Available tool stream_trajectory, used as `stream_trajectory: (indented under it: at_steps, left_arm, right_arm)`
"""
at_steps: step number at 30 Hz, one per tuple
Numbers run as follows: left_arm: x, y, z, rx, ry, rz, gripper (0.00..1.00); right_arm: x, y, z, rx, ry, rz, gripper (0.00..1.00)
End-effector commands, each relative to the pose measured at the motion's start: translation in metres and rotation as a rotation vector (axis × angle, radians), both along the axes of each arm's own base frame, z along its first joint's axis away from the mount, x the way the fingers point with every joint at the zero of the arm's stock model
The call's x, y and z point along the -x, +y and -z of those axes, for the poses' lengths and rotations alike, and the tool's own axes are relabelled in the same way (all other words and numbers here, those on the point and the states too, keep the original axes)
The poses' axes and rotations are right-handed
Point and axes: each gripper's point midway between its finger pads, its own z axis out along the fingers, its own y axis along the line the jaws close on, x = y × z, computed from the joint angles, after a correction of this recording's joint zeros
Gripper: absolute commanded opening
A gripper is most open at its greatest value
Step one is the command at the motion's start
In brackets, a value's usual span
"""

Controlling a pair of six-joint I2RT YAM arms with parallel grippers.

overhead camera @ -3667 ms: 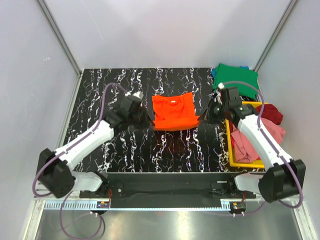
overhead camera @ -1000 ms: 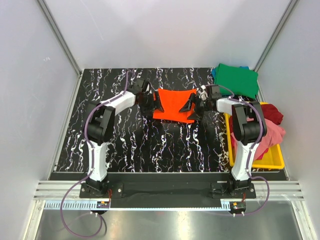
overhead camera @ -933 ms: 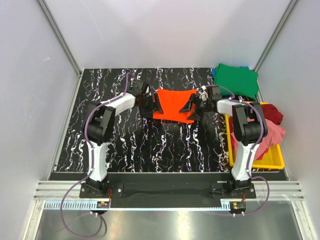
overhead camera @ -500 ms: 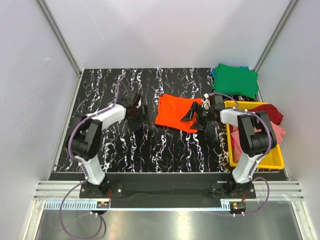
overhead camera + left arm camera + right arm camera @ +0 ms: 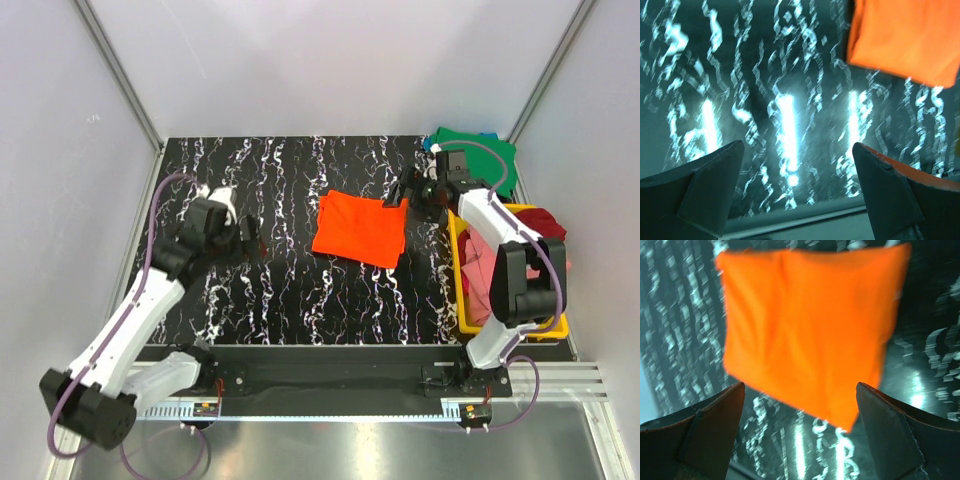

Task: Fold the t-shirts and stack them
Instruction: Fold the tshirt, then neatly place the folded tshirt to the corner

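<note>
Left wrist view's top edge crops the orange t-shirt (image 5: 905,40).

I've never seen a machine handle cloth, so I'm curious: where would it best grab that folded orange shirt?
Probably the right edge of the orange shirt, coming in low from the right. It lies flat on the table as a folded rectangle, so nothing stands up to grasp; only a layered edge offers something to pinch. The right arm's fingers are open and face that side.

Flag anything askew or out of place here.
The folded orange t-shirt lies skewed, at an angle to the table edge, apart from the green t-shirt in the far right corner. A pink t-shirt and a dark red t-shirt sit crumpled in the yellow tray.
</note>
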Motion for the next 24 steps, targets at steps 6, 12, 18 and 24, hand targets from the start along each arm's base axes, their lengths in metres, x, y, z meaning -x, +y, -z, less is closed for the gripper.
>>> stream_trajectory:
  at_steps: [6,12,18,24]
  left_arm:
    - [0.027,0.024,0.021,-0.056,-0.013,-0.03,0.98]
    - [0.026,0.027,0.023,-0.068,-0.02,-0.042,0.98]
    - [0.025,0.027,0.024,-0.069,-0.024,-0.045,0.98]
    - [0.025,0.028,0.023,-0.07,-0.029,-0.046,0.98]
  right_arm:
    - [-0.047,-0.051,0.062,0.136,0.112,0.09,1.0]
    - [-0.072,-0.048,0.089,0.092,0.159,0.093,0.98]
    - [-0.062,-0.014,0.122,-0.07,0.222,0.008,0.91]
    - [-0.03,0.008,0.149,-0.124,0.279,-0.061,0.82]
